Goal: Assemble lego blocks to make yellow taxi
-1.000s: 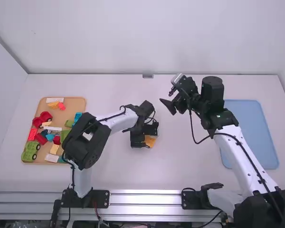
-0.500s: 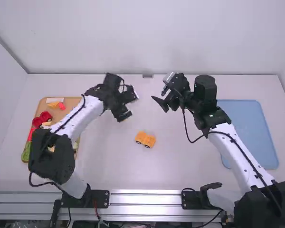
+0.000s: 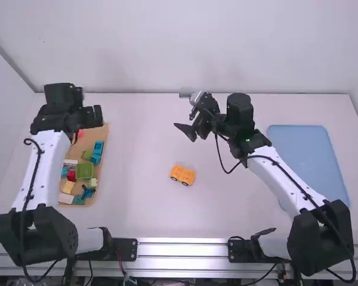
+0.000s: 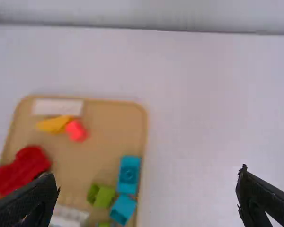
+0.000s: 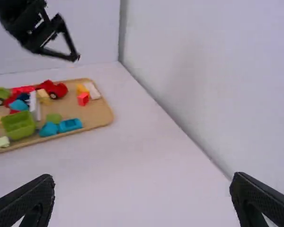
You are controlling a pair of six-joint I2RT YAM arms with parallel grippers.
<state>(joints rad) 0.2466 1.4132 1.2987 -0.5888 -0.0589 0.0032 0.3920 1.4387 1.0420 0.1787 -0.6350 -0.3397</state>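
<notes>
A: Biggest change?

B: L arm [image 3: 45, 173]. A sec ago it was bent over mid-table, working at the car; now it's swung off to the left, its end by the far side of the parts tray. R arm [image 3: 280, 179] moved less, its end easing toward mid-table. Blue tray [image 3: 307, 155] hasn't moved, far right.

A: And the parts tray [image 3: 99, 134]?

B: Same spot, left side, w/ loose blocks in it.

A: Tools?

B: L gripper [image 4: 149, 176]: fingers wide, nothing btwn them. R gripper [image 5: 143, 178]: also wide & empty.

A: Where's the build?

B: Yellow-orange car [image 3: 182, 174], alone mid-table, wheels on, btwn the arms. It was partly under the L gripper; now released. Reads as the taxi base; can't tell if it's done.

A: So next?

B: Prob. fetching another pc. Tray's far end has, big to small: red car [image 4: 23, 168], white block [image 4: 57, 107], yellow block [image 4: 54, 125], red block [image 4: 76, 131]. Yellow's my guess for the taxi, but red touches or nearly touches it, so a sloppy grab cd. nudge both. Needs a careful line-up 1st.
</notes>
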